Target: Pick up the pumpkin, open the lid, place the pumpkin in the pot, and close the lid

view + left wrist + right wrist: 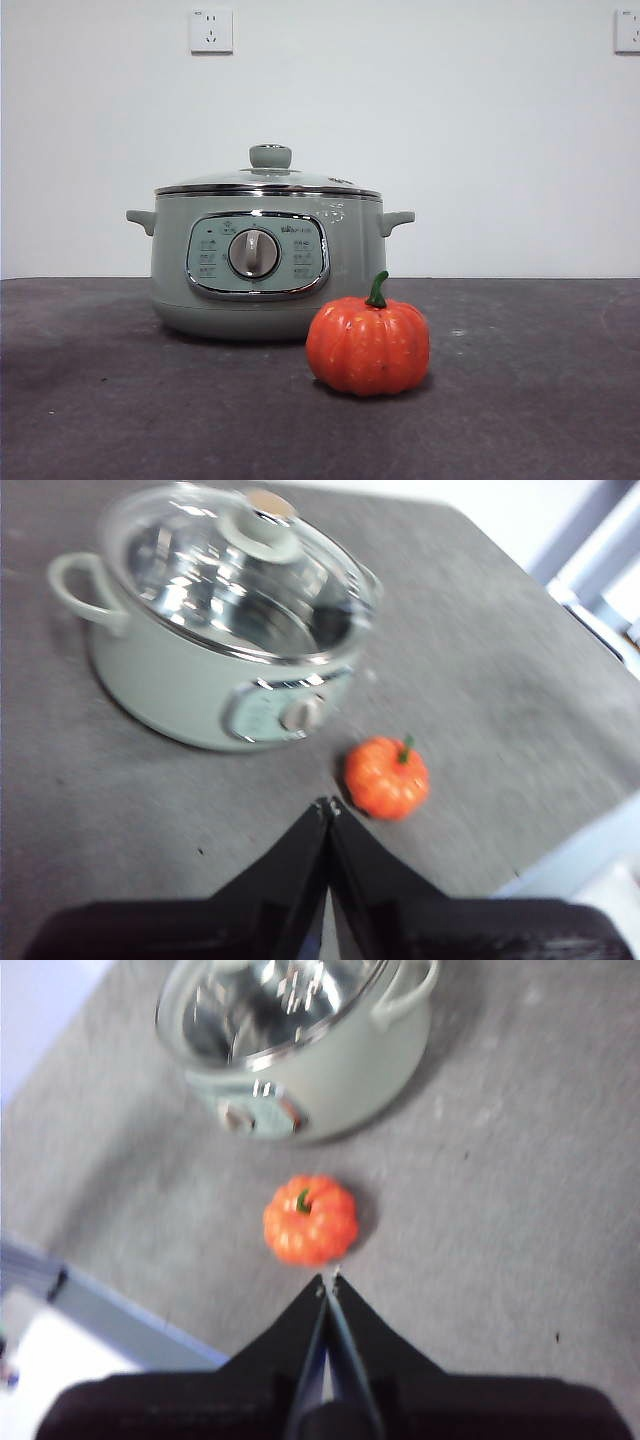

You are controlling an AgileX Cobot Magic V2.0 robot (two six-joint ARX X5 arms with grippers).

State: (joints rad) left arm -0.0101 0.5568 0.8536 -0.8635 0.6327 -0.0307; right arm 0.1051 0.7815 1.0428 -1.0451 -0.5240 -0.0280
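Note:
The orange pumpkin (368, 343) with its green stem rests on the dark table just in front of the sage-green pot (262, 262), to the pot's right. The glass lid (268, 178) sits shut on the pot, its knob up. Seen from the left wrist, the left gripper (328, 806) hangs shut above the table, apart from the pumpkin (387, 777) and the pot (215, 620). The right gripper (328, 1280) is also shut, hovering well away from the pumpkin (311, 1219) without touching it; the pot (305, 1045) lies beyond. Neither arm appears in the front view.
The grey table's edge (560, 865) shows in the left wrist view, and again at the table edge (110, 1305) in the right wrist view. A white wall with two sockets (211, 30) stands behind the pot.

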